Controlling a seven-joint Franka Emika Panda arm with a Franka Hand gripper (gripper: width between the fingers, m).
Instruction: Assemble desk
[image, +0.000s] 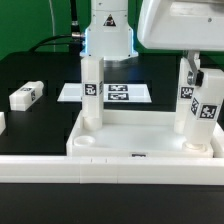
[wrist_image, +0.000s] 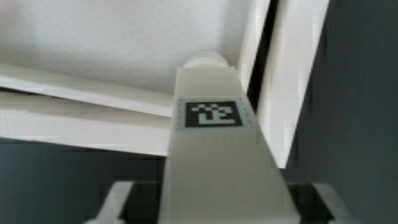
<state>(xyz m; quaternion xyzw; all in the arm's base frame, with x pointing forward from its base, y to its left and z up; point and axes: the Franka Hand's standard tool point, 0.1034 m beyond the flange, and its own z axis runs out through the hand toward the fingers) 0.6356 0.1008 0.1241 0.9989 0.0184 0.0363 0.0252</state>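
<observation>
The white desk top (image: 140, 140) lies at the front with its rim up and a small tag on its front wall. One leg (image: 92, 95) stands upright in its rear corner on the exterior view's left. Two tagged legs (image: 187, 100) (image: 208, 112) stand close together at the corner on the exterior view's right. My gripper (image: 192, 62) comes down from above onto them. In the wrist view my gripper (wrist_image: 217, 200) is shut on a tagged leg (wrist_image: 217, 130), with the fingers (wrist_image: 125, 200) against its sides. The desk top's rim (wrist_image: 71, 85) lies beyond it.
A loose leg (image: 25, 96) lies on the black table at the exterior view's left, and another white part (image: 2, 122) shows at the edge. The marker board (image: 125, 93) lies behind the desk top, in front of the robot's base (image: 108, 35).
</observation>
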